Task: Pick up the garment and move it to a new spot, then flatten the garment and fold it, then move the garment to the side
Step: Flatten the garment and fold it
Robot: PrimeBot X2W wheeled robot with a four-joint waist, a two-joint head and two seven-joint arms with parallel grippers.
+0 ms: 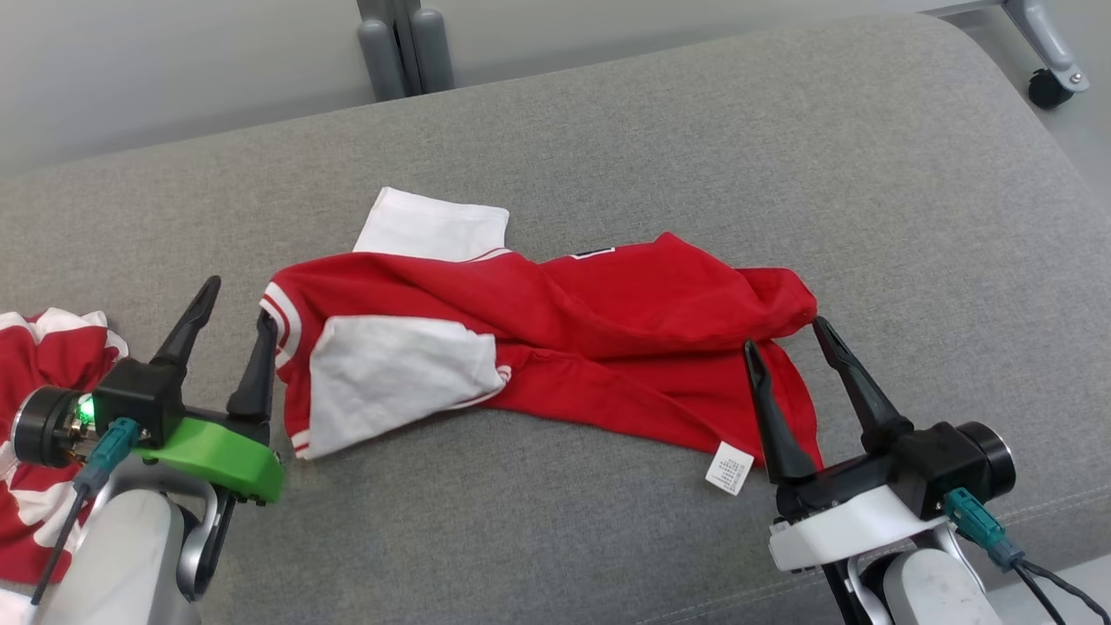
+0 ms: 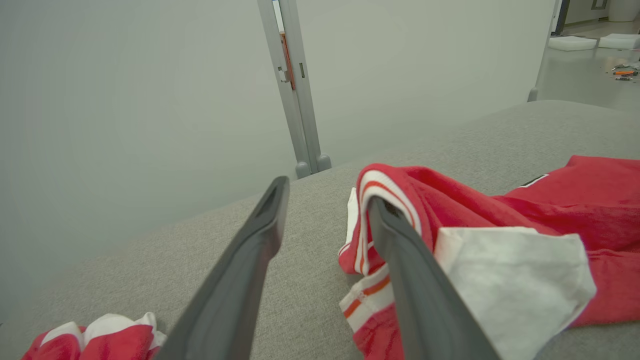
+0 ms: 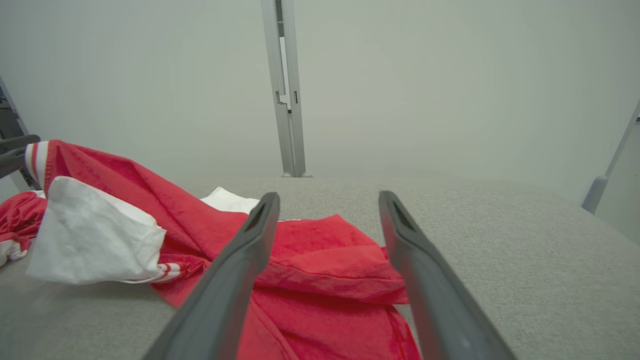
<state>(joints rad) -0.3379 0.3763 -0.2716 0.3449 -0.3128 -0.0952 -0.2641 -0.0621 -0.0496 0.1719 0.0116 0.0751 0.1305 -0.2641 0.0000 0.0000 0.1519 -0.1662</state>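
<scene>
A: Start at the left hand (image 1: 239, 299); what state is it in?
B: Released; its two long, dark, tapered fingers stand spread with nothing between them; the finger nearer the garment (image 1: 608, 304) touches the ribbed striped band (image 1: 279, 317) at the cloth's left end, and in the left wrist view that band curls over the fingertip.
A: And the right hand (image 1: 785, 334)?
B: Released too, fingers wide; they point at the garment's right end, one tip over the red hem, the other at its outer corner; nothing pinched.
A: The garment itself?
B: A soft red knit shirt, crumpled and part-folded across the middle of the surface (image 1: 608, 130), running left to right; one white sleeve (image 1: 399, 373) lies folded over the front near the left hand; the other sleeve (image 1: 430, 226) lies flat, pointing toward the far edge; a small white care label (image 1: 729, 469) sticks out on the near side.
A: What carries it?
B: Grey woven upholstery, padded, with a rounded far edge and far right corner; a seam runs along the near edge at the right.
A: Room to move?
B: Bare weave from the garment to the far edge and across the right side; toward the left edge a second striped cloth (image 1: 52, 365), red and white, lies bunched beside the left wrist.
</scene>
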